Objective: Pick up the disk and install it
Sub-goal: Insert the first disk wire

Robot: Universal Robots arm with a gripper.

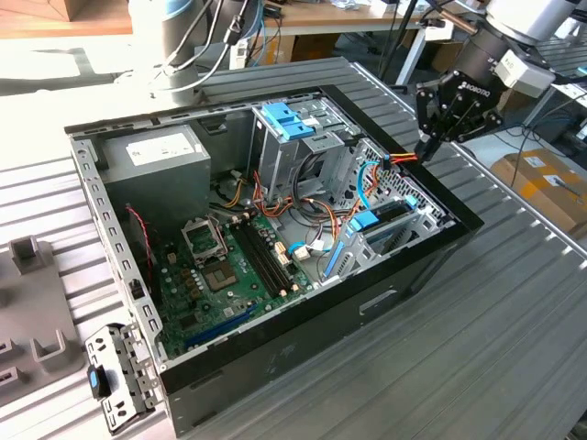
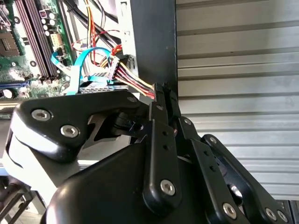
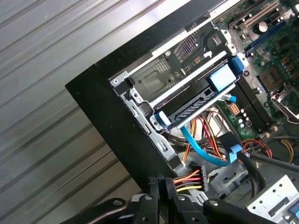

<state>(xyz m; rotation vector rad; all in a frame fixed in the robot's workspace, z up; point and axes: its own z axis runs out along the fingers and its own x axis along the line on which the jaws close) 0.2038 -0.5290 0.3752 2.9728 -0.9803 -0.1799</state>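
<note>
Gripper (image 1: 431,147) fingers together at case (image 1: 275,353) rim, on/near wire bundle (image 3: 189,179); disk (image 3: 196,100) in bay w/ blue rails; risk: snagging wires, pulling connector.

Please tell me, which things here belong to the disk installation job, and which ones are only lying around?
Belonging to the job:
- the disk, sitting in a bay of the computer case
- the gripper, shut on the power cable

Only lying about:
- the power supply box
- the loose metal plate beside the case
- the cardboard box
</note>
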